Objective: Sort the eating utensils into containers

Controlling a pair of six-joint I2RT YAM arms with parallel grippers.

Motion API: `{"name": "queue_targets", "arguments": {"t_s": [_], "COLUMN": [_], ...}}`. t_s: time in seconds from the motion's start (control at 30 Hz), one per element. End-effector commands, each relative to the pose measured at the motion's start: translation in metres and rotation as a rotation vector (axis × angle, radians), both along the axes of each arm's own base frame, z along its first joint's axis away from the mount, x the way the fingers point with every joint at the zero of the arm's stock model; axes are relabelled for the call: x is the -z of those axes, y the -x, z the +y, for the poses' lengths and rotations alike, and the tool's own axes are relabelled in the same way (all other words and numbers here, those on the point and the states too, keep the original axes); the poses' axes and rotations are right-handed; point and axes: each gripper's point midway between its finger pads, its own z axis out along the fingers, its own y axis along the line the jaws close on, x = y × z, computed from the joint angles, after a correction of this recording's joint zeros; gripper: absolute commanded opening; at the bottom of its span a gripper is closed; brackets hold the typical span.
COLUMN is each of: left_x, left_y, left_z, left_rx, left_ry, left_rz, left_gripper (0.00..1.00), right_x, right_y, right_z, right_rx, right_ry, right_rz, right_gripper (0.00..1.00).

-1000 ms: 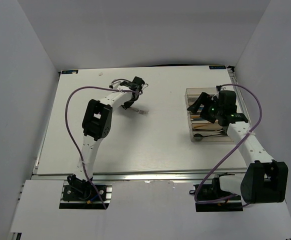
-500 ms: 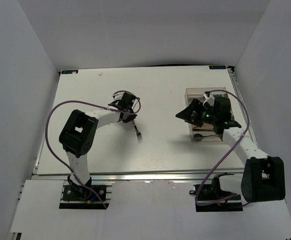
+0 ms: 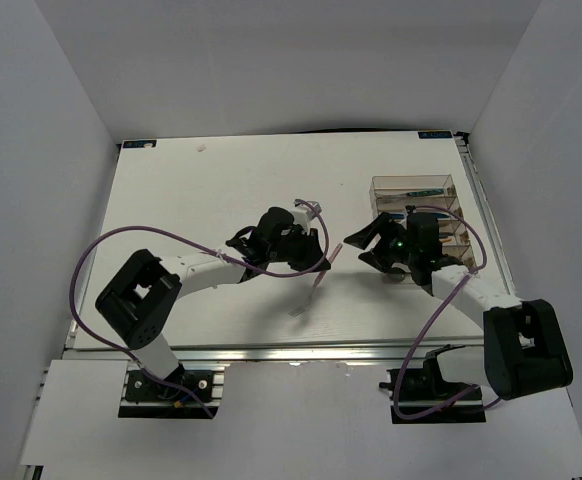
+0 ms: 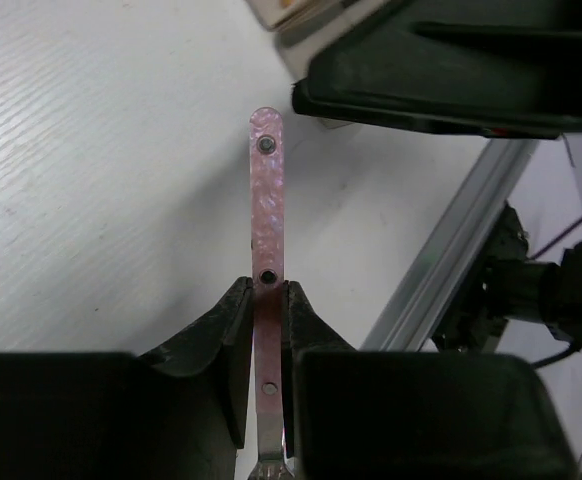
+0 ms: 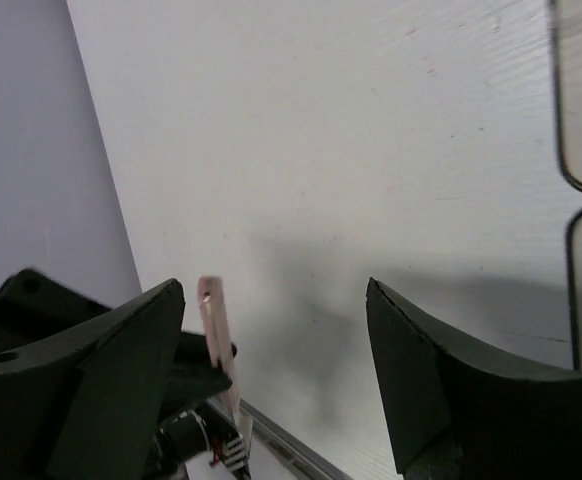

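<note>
My left gripper (image 3: 314,250) is shut on a pink-handled fork (image 3: 320,272) and holds it above the middle of the table. In the left wrist view the pink handle (image 4: 266,190) sticks out past my shut gripper (image 4: 268,292), with the tines out of view. My right gripper (image 3: 358,248) is open and empty, facing the left one at close range. In the right wrist view the gripper (image 5: 271,345) is wide open and the fork handle (image 5: 214,340) stands beside its left finger. The clear brownish tray (image 3: 413,184) stands behind my right gripper, holding several utensils.
The right gripper's black fingers (image 4: 451,70) fill the top of the left wrist view. The tray's rounded corner (image 5: 581,110) shows at the right wrist view's right edge. The table's metal front rail (image 3: 301,352) runs just below both arms.
My left gripper has carried the fork from the far left-centre of the table toward the near middle. My right gripper has swung left off the tray to face it.
</note>
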Motion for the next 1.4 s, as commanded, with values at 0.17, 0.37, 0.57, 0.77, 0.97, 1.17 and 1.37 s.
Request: {"name": "queue_targets", "arguments": {"t_s": [0.17, 0.37, 0.57, 0.77, 0.97, 1.17, 1.37], "left_x": [-0.031, -0.033, -0.036, -0.049, -0.052, -0.114, -0.141], "left_y": [0.013, 0.009, -0.001, -0.012, -0.043, -0.072, -0.036], "left_z": [-0.021, -0.032, -0.037, -0.04, 0.004, 0.147, 0.227], "left_rx": [0.155, 0.177, 0.18, 0.166, -0.075, -0.684, -0.829], "left_ry": [0.137, 0.133, 0.099, 0.077, -0.165, -0.489, -0.532], "left_rz": [-0.079, -0.08, -0.097, -0.133, -0.17, -0.316, -0.453], "left_gripper": [0.0, 0.0, 0.0, 0.03, 0.98, 0.98, 0.98], "right_x": [-0.018, -0.017, -0.014, -0.013, -0.026, -0.04, -0.067], "right_y": [-0.013, -0.008, -0.003, -0.001, -0.038, -0.108, -0.168], "right_z": [-0.002, 0.014, 0.03, 0.037, -0.006, -0.1, -0.181], "right_rx": [0.15, 0.121, 0.091, 0.092, 0.322, 0.605, 0.741], "right_ry": [-0.036, -0.042, -0.052, -0.109, -0.121, 0.015, 0.011], "right_rz": [-0.018, -0.011, -0.014, 0.003, 0.024, 0.039, -0.025], "right_gripper": [0.71, 0.68, 0.39, 0.0, 0.0, 0.0, 0.0]}}
